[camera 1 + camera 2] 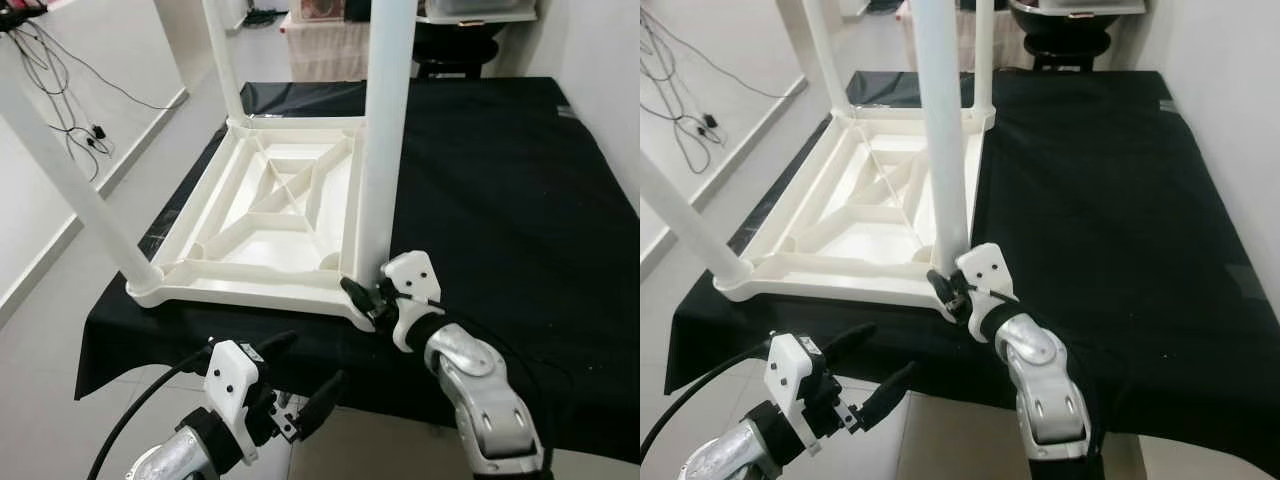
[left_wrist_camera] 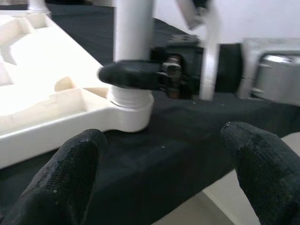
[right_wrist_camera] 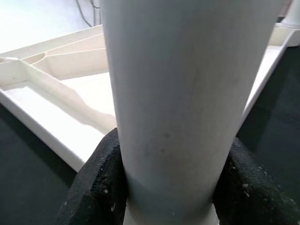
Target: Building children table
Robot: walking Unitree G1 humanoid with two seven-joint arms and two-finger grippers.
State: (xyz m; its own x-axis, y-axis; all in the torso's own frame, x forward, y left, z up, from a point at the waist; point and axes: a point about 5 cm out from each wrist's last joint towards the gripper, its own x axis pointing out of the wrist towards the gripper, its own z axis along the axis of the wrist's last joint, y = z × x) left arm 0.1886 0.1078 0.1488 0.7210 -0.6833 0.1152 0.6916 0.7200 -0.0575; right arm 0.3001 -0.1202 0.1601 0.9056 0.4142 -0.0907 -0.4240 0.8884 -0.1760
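A black cloth [image 1: 500, 180] covers the work surface before us, with pale floor tiles [image 1: 60, 360] to our left and loose cables [image 1: 70, 90] trailing along the wall. On the cloth lies the white children's table top [image 1: 270, 215], turned underside up so that its ribbed bracing faces us; it sits at the cloth's near left part, its near edge close to the cloth's front edge. White legs stand upright from its corners: the near-left leg [image 1: 70, 175], the far-left leg [image 1: 222, 60], the near-right leg [image 1: 385, 130] and the far-right leg.

Our right gripper [image 1: 368, 295] is at the base of the near-right leg, where the leg enters the corner socket. In the right wrist view its fingers [image 3: 96, 187] press against both sides of the leg, so it is clamped on the leg.

Our left gripper [image 1: 300, 375] hangs a little above the cloth, near its front edge, apart from the table top, with its fingers [image 2: 70, 173] spread wide and nothing between them.
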